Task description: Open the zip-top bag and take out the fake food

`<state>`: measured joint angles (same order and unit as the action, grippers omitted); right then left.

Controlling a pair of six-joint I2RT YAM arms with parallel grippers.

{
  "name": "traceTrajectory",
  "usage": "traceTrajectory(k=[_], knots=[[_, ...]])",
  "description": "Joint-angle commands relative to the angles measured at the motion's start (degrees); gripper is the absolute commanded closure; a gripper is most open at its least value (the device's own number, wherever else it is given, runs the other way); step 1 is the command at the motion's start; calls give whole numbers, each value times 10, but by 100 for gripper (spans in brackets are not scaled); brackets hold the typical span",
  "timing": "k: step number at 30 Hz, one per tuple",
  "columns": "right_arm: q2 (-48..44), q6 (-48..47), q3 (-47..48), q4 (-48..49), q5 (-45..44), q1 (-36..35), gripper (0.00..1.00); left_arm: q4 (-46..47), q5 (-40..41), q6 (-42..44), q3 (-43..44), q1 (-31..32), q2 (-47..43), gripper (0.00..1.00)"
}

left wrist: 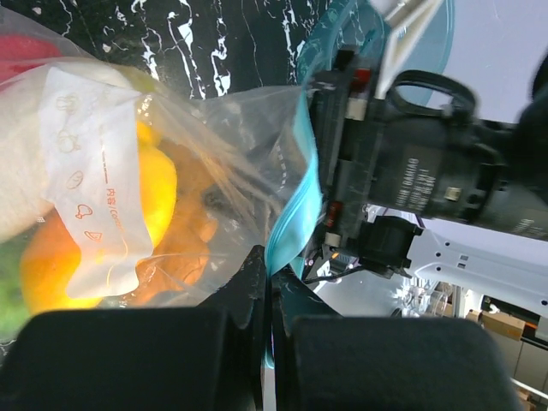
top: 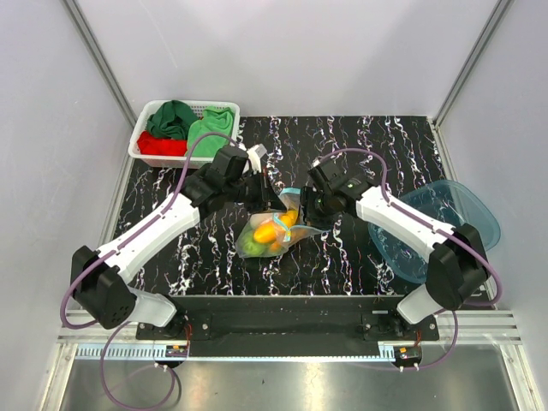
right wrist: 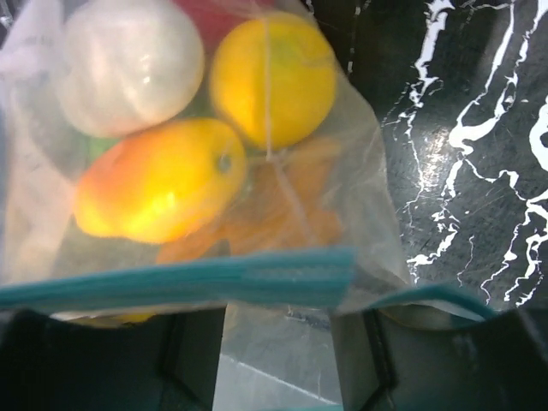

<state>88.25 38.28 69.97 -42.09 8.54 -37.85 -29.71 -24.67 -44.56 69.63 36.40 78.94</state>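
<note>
The zip-top bag (top: 271, 231) lies mid-table, clear, with its light blue zip strip (left wrist: 295, 205) turned toward the arms. My left gripper (left wrist: 272, 282) is shut on that strip, seen from above at the bag's upper edge (top: 278, 204). My right gripper (right wrist: 278, 330) is open, its jaws astride the bag's loose film just below the zip strip (right wrist: 188, 278), and sits at the bag's right side (top: 306, 214). Inside the bag is the fake food: a pale white piece (right wrist: 128, 64), a yellow one (right wrist: 272, 77), an orange-yellow one (right wrist: 158, 180) and an orange piece (right wrist: 265, 214).
A white basket (top: 137, 150) holding red and green cloths stands at the back left. A translucent teal tub (top: 445, 227) sits at the right edge of the black marbled mat (top: 360, 257). The right arm's wrist (left wrist: 428, 171) is close to the right of my left gripper.
</note>
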Motion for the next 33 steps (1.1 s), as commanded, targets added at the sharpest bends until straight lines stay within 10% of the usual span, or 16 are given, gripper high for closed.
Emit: traceTrajectory(k=[1, 12, 19, 26, 33], knots=[[-16, 15, -30, 46, -31, 1, 43, 47, -31, -14, 27, 2, -6, 100], [-1, 86, -94, 147, -36, 1, 35, 64, -52, -35, 17, 9, 3, 100], [3, 142, -116, 184, -19, 1, 55, 66, -56, -36, 12, 10, 3, 100], [-19, 118, -104, 177, -17, 1, 95, 69, -52, -28, -4, 10, -7, 100], [-52, 46, -50, 113, 3, 1, 100, 51, -43, -11, -10, 10, -7, 100]])
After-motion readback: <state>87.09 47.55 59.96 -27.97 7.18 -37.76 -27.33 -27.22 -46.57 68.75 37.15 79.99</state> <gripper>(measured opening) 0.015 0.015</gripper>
